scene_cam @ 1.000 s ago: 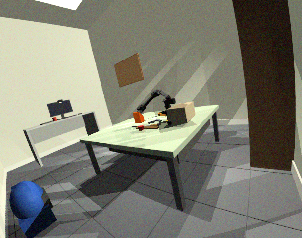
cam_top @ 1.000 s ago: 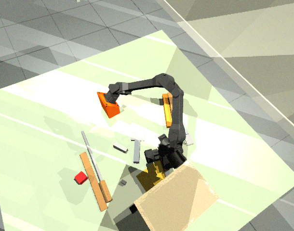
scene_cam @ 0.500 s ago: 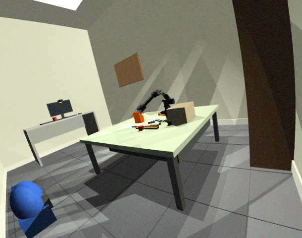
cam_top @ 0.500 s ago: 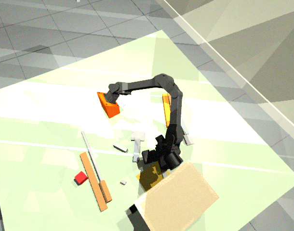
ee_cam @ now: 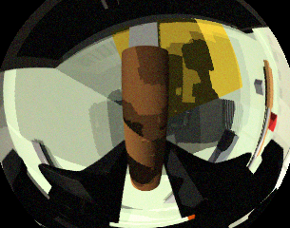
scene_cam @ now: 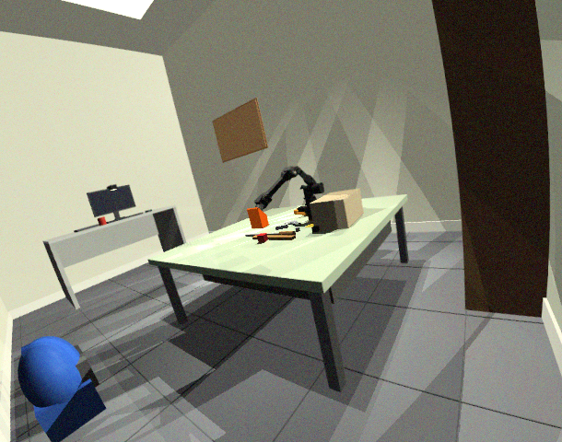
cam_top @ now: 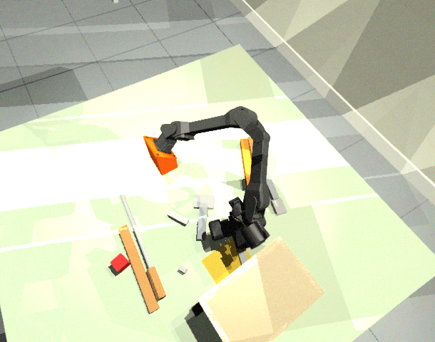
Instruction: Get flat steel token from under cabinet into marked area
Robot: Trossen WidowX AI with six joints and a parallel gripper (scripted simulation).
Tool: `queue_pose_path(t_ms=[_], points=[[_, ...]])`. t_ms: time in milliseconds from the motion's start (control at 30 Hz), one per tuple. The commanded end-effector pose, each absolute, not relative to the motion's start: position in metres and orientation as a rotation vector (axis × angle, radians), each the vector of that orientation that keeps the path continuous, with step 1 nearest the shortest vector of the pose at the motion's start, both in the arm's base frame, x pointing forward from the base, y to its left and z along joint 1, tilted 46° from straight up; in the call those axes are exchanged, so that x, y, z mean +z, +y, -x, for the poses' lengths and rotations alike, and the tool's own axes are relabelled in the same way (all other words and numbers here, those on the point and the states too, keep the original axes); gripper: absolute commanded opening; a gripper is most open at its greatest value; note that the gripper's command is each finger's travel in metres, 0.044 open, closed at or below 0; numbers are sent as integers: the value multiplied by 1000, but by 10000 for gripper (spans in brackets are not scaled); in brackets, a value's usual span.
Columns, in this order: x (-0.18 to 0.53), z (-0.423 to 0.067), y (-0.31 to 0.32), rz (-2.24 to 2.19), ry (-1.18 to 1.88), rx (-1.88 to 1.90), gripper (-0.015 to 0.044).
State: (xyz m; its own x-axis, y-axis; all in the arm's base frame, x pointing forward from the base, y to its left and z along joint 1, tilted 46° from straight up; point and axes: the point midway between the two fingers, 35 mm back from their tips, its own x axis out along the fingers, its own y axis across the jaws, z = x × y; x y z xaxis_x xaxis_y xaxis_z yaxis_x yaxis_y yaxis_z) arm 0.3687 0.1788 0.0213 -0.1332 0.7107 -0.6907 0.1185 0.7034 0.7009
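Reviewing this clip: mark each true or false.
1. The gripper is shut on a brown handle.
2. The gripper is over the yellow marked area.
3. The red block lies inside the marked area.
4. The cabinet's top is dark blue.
1. True: the gripper clamps a brown cylindrical handle.
2. True: it hovers at the yellow marked area, by the cabinet.
3. False: the red block lies well apart, beside the long wooden slat.
4. False: it is tan.

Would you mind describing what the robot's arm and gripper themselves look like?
The arm is a slim chain of dark grey to black segments with rounded joint housings, rising from an orange wedge-shaped base. The gripper is blocky and black. No cables, markings or lettering are discernible.
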Motion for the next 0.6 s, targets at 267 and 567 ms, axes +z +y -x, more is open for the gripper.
queue_pose_path(t_ms=[267, 567], points=[[23, -356, 179, -681, 1656, 580, 0], [25, -347, 180, -681, 1657, 580, 0]])
